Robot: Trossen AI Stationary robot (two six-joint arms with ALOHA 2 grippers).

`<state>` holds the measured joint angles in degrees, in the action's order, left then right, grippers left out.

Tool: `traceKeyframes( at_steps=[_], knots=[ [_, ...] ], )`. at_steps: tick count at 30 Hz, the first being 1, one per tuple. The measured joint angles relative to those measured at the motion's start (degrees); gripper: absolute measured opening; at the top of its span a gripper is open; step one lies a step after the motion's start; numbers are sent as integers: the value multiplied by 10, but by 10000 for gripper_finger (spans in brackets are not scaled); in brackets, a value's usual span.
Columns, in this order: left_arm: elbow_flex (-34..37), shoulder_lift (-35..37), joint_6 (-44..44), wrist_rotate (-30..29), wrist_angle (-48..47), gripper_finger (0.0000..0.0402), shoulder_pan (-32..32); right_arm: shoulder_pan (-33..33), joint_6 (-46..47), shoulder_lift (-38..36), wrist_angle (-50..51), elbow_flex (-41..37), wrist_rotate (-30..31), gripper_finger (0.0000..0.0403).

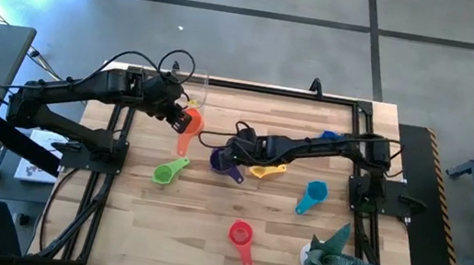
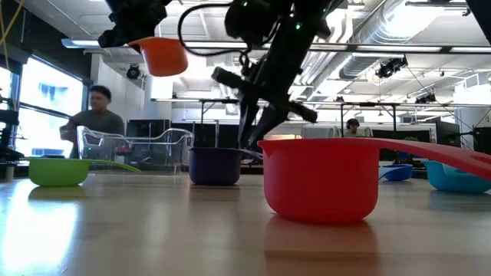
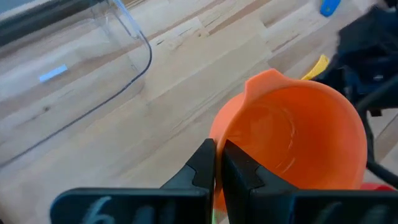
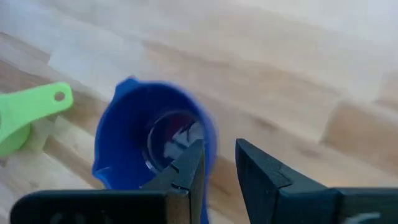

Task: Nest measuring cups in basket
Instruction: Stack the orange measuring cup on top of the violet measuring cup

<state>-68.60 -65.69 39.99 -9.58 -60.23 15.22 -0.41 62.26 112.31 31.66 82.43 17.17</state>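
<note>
My left gripper is shut on the orange cup and holds it in the air beside the clear basket, toward the table's far side. My right gripper is open and points down over the purple cup, which stands on the table. One finger is over its bowl and one is outside its wall; I cannot tell whether they touch. The yellow cup lies next to it. Blue, teal, green and red cups rest on the table. My left gripper pinches the orange cup's wall at the rim, on the side next to its spout, one finger inside the bowl and one outside. The fingers come from above, slanting down. The cup is lifted clear of the table, mouth up.
A spiky teal plant figure stands near the table's near right corner. Black frame rails run along the left and right sides. The red cup is close to the low camera. A person sits beyond the table.
</note>
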Motion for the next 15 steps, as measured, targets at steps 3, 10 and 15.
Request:
traceKeyframes(
  at_steps=[3,10,15],
  knots=[
    [0,0,26,3,-1,5,0,-4,-28,-28,17,0,16,83],
    [0,0,90,6,-1,5,-8,-24,-115,-94,33,0,48,83],
    [0,-2,153,0,0,5,-26,-58,-213,-144,38,0,80,83]
  ],
)
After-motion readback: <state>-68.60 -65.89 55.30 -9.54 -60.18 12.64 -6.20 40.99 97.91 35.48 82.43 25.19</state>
